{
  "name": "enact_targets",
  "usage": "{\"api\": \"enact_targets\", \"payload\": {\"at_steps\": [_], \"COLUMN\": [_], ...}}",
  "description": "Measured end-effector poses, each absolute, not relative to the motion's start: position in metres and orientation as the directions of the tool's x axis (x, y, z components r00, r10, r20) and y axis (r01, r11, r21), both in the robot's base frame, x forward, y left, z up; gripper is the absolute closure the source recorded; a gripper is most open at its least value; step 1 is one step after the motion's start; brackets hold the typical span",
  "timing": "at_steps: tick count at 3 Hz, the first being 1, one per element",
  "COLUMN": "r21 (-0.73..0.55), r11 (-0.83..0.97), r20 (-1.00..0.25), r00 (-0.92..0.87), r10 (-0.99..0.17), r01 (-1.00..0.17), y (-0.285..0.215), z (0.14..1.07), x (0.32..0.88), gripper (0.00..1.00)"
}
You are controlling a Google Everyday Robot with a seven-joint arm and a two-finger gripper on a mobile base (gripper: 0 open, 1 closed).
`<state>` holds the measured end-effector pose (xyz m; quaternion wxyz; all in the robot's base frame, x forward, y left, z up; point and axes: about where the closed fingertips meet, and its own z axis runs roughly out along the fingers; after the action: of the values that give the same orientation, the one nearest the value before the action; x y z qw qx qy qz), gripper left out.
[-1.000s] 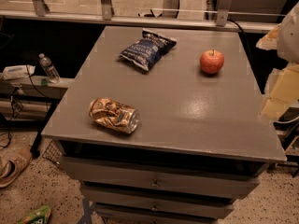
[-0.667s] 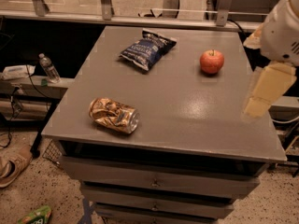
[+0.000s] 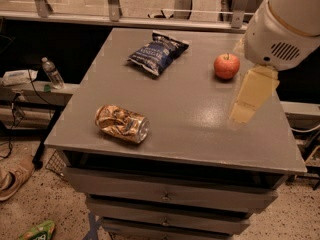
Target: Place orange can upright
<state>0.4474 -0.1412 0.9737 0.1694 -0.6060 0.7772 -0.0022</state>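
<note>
The orange can (image 3: 121,123) lies on its side near the front left corner of the grey table (image 3: 185,119). It is dented, orange-gold with pale print, and its silver top points right toward the front edge. My gripper (image 3: 248,98) hangs over the right part of the table below the white arm housing (image 3: 285,24). It is well to the right of the can and holds nothing that I can see.
A red apple (image 3: 226,66) sits at the back right, just left of the gripper. A dark blue snack bag (image 3: 158,52) lies at the back middle. A water bottle (image 3: 52,73) stands on a low shelf to the left. Drawers sit under the table's front edge.
The arm has swung in from the right edge toward the table's middle, and the gripper now hangs over the right part of the tabletop. The can, apple and bag have not moved.
</note>
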Motion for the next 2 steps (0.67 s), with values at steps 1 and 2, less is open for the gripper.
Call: {"api": "enact_targets", "payload": {"at_steps": [1, 2], "r21": [-0.191, -0.147], "r11": [0.308, 0.332], "r20": [-0.264, -0.228], "r00": [-0.254, -0.294], "r10": [-0.931, -0.928], "r01": [-0.932, -0.932], "y": [-0.137, -0.104], "z": [0.972, 0.965], "x": [0.455, 0.475], "gripper": [0.00, 0.00]}}
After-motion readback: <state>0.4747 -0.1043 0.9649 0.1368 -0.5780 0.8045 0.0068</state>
